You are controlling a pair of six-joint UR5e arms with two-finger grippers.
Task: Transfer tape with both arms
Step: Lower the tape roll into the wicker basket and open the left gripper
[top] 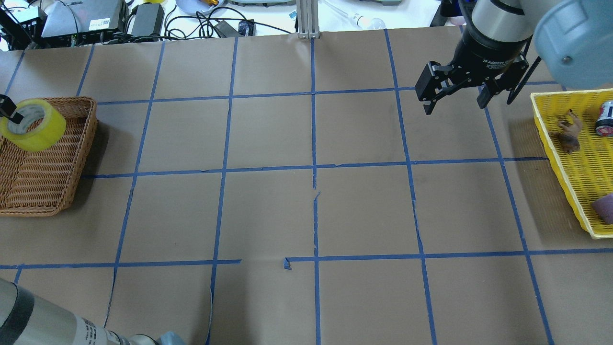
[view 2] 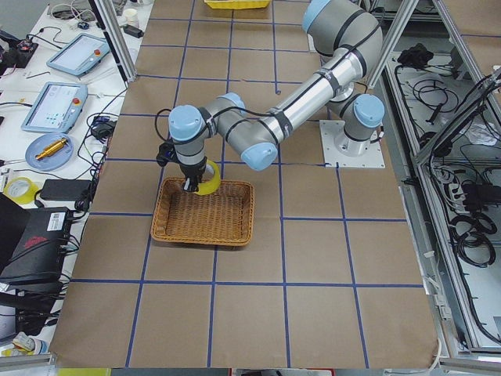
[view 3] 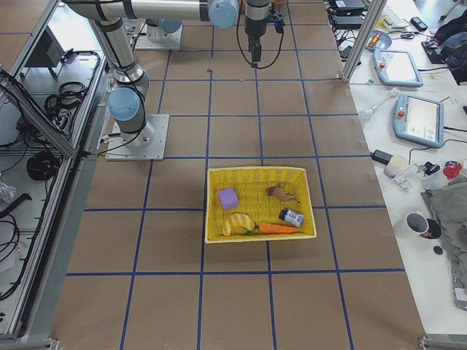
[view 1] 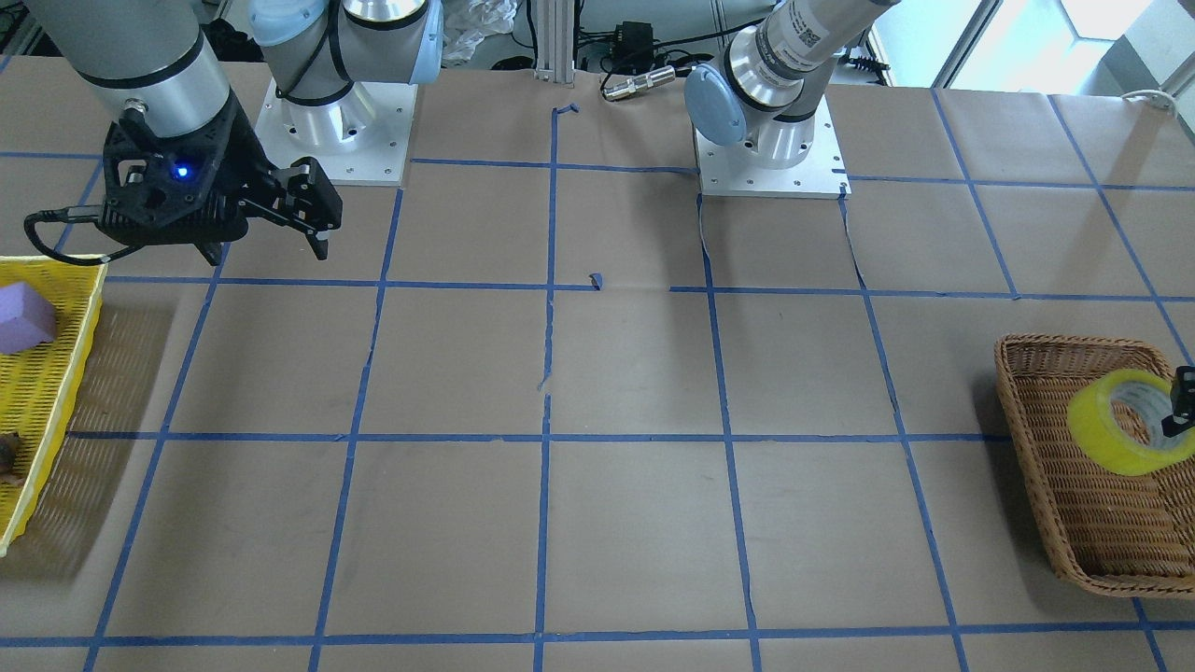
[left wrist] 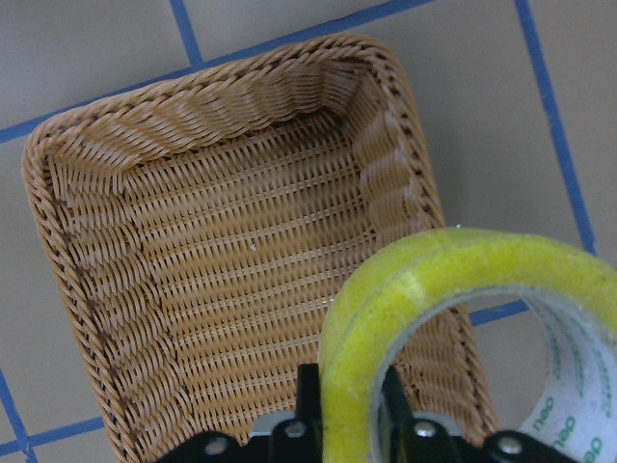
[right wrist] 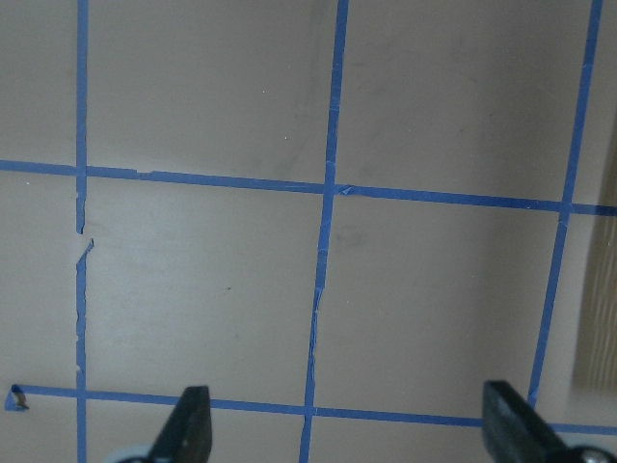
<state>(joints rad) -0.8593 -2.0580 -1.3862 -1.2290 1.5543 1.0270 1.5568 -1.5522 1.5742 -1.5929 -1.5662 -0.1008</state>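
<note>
Now the left gripper (left wrist: 349, 403) pinches the wall of the yellow tape (left wrist: 453, 309), one finger inside the ring and one outside; the tape hangs tilted over the brown basket (top: 90, 129) at the table's end on the robot's left; the right gripper (top: 454, 104) is well apart, up over the table (top: 306, 211) near the yellow tray (top: 555, 143), its fingers spread wide.
</note>
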